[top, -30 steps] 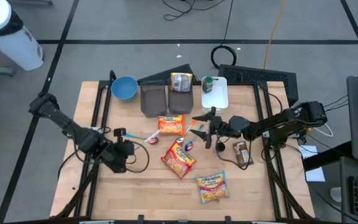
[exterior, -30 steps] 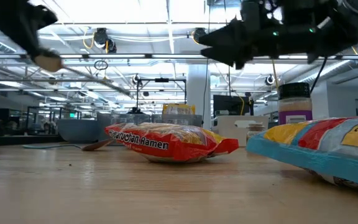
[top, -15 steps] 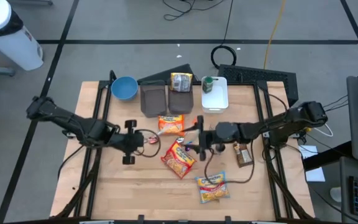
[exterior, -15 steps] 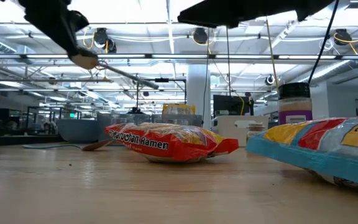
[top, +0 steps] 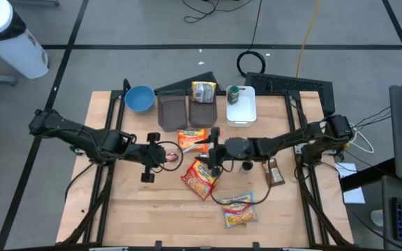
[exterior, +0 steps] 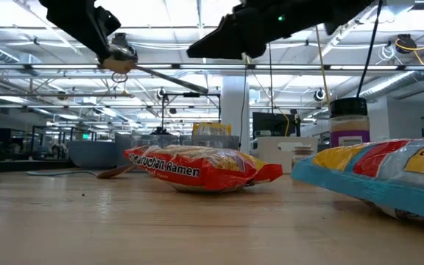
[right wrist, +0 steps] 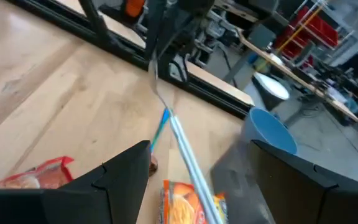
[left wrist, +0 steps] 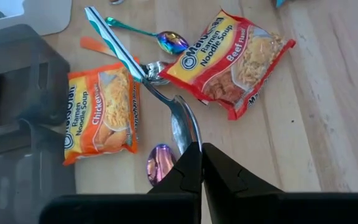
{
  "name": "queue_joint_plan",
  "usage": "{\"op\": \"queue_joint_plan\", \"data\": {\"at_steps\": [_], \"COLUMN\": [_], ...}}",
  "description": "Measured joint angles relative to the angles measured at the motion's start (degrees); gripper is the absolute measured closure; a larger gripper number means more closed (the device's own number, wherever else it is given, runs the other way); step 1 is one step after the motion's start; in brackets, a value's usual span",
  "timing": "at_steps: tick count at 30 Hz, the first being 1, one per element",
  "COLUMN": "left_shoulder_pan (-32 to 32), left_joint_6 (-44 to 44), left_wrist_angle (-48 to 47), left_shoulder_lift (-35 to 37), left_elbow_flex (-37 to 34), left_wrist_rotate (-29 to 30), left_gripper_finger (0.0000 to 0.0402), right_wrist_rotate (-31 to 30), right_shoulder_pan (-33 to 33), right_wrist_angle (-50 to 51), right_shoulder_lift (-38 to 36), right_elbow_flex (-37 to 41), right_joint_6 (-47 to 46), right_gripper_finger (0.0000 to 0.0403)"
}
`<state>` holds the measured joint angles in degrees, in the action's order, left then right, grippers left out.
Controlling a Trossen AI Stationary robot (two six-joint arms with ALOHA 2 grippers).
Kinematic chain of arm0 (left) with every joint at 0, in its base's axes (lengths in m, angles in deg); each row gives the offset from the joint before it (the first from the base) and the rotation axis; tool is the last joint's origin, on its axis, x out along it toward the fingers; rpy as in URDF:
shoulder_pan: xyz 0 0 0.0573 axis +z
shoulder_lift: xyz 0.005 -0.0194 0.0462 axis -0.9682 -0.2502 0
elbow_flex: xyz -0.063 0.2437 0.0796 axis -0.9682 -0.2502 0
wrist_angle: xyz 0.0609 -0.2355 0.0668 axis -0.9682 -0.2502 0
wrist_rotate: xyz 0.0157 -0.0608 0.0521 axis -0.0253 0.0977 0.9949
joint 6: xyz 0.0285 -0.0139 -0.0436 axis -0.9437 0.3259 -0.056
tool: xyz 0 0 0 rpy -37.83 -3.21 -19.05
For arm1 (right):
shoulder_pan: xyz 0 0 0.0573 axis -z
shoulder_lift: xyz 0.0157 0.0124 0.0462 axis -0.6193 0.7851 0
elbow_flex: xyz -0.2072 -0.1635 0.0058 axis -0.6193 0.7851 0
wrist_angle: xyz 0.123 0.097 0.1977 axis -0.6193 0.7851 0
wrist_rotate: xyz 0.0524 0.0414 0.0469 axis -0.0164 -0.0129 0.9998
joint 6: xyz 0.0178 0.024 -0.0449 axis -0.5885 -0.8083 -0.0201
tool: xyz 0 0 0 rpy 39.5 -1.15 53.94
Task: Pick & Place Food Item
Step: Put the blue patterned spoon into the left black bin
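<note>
- Our left gripper has its jaws pressed together on the bowl end of a spoon, holding it above the bench near the middle.
- The spoon's striped handle reaches toward the chicken ramen packet.
- Our right gripper hovers with jaws apart over the beef ramen packet, which lies flat near the bench's centre.
- We judge the spoon is the target: we should keep the right gripper up, straddle the spoon handle, and close on it for a handover.
- The thin handle may slip; close firmly.
</note>
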<state>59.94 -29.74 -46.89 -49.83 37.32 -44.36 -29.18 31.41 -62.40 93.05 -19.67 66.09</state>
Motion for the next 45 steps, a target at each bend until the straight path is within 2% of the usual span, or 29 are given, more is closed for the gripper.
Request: {"op": "queue_joint_plan", "data": {"at_steps": [7,28,35,45], "left_shoulder_pan": [-0.3,-0.3,-0.3,-0.3], "left_joint_6": [0.1,-0.1,-0.2,-0.2], "left_wrist_angle": [-0.3,-0.3,-0.3,-0.3], "left_shoulder_lift": [0.0,0.0,0.0,0.0], "left_elbow_flex": [0.0,0.0,0.0,0.0], "left_wrist_rotate": [0.0,0.5,1.2,1.2], "left_gripper_finger": [0.0398,0.0397,0.0397,0.0394], "right_wrist_rotate": [4.4,4.6,4.6,4.6], "right_shoulder_pan": [2.6,5.1,5.5,5.8], "right_wrist_angle": [0.0,3.0,5.0,5.1], "right_shoulder_lift": [5.1,5.2,5.2,5.1], "right_elbow_flex": [-3.6,-3.6,-3.6,-3.6], "right_joint_6": [-0.2,-2.0,-3.2,-3.3], "right_gripper_finger": [0.0138,0.0142,0.0185,0.0270]}}
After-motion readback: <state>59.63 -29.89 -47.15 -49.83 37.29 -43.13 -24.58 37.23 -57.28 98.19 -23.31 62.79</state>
